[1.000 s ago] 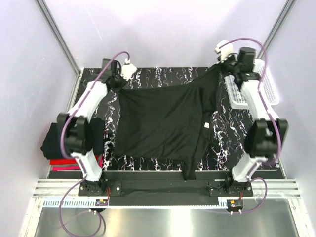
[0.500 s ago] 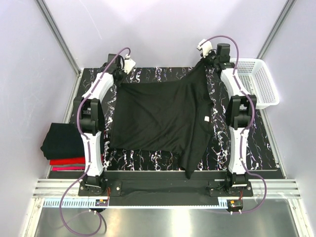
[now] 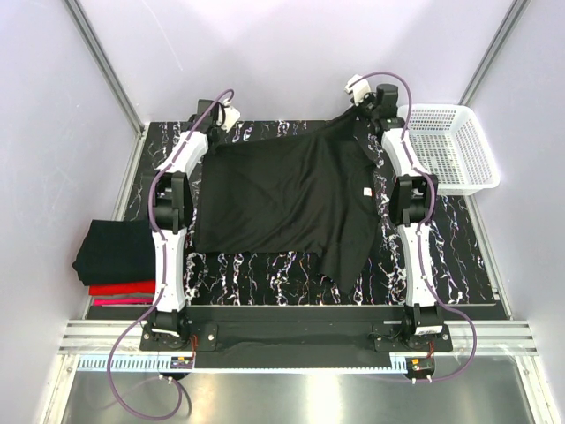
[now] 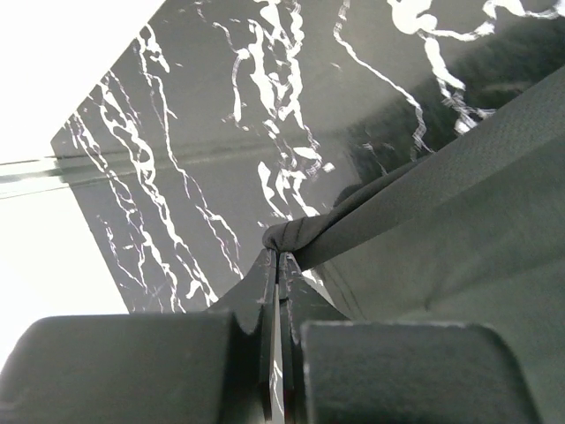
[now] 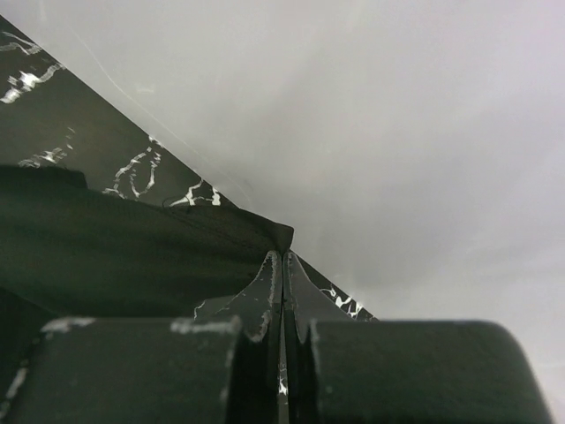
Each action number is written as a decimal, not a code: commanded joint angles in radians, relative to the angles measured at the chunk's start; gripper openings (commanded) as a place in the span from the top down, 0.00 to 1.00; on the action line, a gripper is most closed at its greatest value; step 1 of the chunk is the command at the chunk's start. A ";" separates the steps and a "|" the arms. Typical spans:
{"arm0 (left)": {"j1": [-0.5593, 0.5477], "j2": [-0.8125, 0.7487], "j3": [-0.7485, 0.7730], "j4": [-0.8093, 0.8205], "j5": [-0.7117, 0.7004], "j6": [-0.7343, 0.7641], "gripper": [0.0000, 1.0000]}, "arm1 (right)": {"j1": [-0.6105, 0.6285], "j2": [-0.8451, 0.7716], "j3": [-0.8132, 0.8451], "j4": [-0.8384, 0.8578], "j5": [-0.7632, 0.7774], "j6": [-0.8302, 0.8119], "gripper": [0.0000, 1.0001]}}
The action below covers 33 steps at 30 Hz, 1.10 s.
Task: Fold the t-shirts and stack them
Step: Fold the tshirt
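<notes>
A plain black t-shirt [image 3: 282, 199] with a small white neck label [image 3: 365, 192] lies spread on the black marbled table. My left gripper [image 3: 210, 132] is shut on the shirt's far left corner, a bunched hem [image 4: 296, 234] in the left wrist view. My right gripper [image 3: 357, 117] is shut on the far right corner [image 5: 281, 237], held slightly raised near the back wall. Both arms are stretched far back. A sleeve [image 3: 344, 261] trails toward the near edge.
A white mesh basket [image 3: 450, 146] stands at the back right. A stack of folded shirts, black on top [image 3: 110, 252] with red [image 3: 124, 289] and pink below, sits at the left edge. Lilac walls close the back and sides.
Both arms have stretched farther back, dragging the black shirt away from the near edge. The right gripper moved left, off the basket, and the shirt lies flatter.
</notes>
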 commanded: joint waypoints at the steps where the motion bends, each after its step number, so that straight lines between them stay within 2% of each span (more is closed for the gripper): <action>1: 0.011 0.022 0.075 0.089 -0.077 0.006 1.00 | 0.009 0.035 0.065 0.109 0.055 -0.042 1.00; 6: 0.011 0.033 0.082 0.132 -0.071 -0.007 1.00 | 0.012 0.043 0.055 0.109 0.059 -0.039 1.00; 9: 0.011 0.007 0.073 0.132 -0.008 -0.024 1.00 | 0.015 0.004 0.009 0.108 0.081 -0.041 1.00; 19: 0.006 -0.222 -0.111 0.076 0.205 -0.064 1.00 | 0.026 -0.244 -0.232 0.076 0.047 -0.095 1.00; 28: -0.008 -0.291 -0.161 0.031 0.257 -0.090 1.00 | 0.042 -0.374 -0.362 -0.036 0.009 -0.096 1.00; 33: -0.012 -0.302 -0.183 0.002 0.271 -0.093 1.00 | 0.052 -0.463 -0.536 -0.052 -0.007 -0.093 1.00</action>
